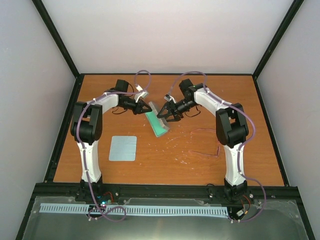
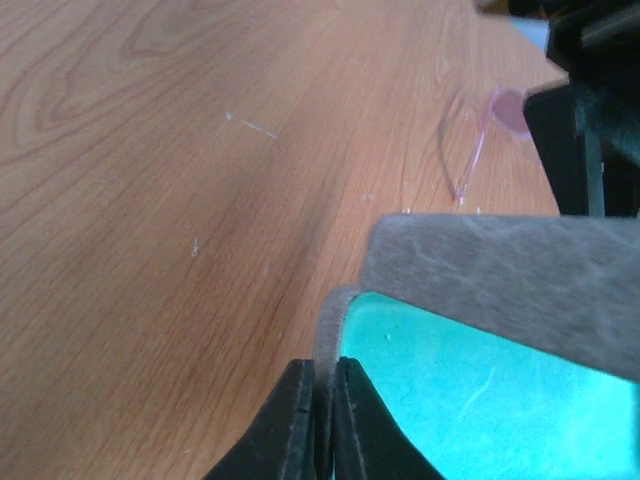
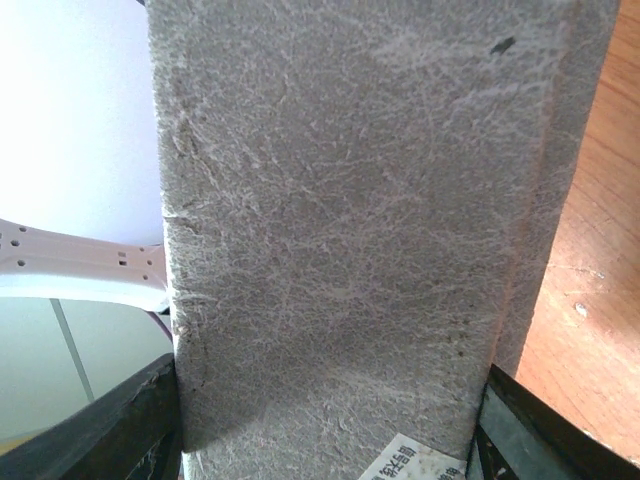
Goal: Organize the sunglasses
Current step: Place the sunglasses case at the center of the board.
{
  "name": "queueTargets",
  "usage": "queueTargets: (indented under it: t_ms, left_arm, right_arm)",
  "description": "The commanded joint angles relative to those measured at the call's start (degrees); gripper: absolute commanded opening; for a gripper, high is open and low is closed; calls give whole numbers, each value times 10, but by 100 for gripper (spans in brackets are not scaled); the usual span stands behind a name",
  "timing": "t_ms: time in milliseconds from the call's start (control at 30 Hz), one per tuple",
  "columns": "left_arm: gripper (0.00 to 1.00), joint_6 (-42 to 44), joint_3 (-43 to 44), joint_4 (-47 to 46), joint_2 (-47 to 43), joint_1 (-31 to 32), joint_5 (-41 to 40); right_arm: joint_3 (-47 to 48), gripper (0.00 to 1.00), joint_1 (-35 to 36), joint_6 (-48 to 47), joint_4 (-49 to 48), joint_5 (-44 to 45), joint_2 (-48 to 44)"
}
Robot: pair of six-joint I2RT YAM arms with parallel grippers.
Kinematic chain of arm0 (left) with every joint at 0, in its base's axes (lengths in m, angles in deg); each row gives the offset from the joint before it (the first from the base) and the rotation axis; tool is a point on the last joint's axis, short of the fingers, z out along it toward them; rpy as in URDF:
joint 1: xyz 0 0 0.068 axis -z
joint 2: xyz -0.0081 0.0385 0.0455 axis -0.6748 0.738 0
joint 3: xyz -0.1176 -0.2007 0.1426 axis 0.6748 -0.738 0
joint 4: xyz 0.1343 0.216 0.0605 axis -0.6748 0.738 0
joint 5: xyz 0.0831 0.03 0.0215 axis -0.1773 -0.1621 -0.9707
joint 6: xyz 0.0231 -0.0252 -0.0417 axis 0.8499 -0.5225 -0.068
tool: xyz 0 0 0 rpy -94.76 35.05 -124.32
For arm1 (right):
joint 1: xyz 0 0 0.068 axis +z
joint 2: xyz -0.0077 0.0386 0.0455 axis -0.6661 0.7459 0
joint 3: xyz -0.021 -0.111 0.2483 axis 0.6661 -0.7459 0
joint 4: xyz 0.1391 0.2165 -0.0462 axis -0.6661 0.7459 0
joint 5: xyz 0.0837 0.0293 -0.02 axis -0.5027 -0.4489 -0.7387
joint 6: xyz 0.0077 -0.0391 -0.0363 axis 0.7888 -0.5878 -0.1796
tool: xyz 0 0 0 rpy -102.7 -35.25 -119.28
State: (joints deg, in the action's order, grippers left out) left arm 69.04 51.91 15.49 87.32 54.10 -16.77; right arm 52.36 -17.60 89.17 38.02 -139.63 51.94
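Left wrist shows sunglasses [image 2: 508,112] beyond the case [image 2: 500,270] the left tool [image 2: 322,405] pinches; right wrist shows the right tool [image 3: 328,425] clamping it.

Your table [image 1: 165,160] has an orange-brown wood-grain top with a few pale scratches and specks, sharpest in the left wrist view. A black frame rail [image 1: 165,190] runs along its near edge, and black posts [image 1: 54,35] slant up and outward from the far corners. The back wall [image 1: 165,35] is plain white and the side walls [image 1: 25,100] pale grey. Below the rail you see a grey metal shelf [image 1: 165,227] crossed by a white slotted strip [image 1: 150,210]. The light is soft and even, with faint shadows on the wood.
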Motion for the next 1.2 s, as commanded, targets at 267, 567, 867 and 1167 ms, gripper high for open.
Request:
queueTargets:
  t_ms: [267, 567, 867, 1167]
  left_arm:
    - [0, 22, 14, 48, 10, 7, -6]
    - [0, -150, -19, -42, -30, 5, -194]
    - [0, -263, -35, -57, -36, 4, -319]
    - [0, -287, -3, -61, 8, 4, -404]
  right_arm:
    - [27, 3, 8, 1, -23, -38, 11]
    - [-21, 86, -18, 47, -72, 81, -16]
    - [-112, 98, -102, 112, -141, 207, -102]
    - [-122, 3, -46, 149, -118, 316, -48]
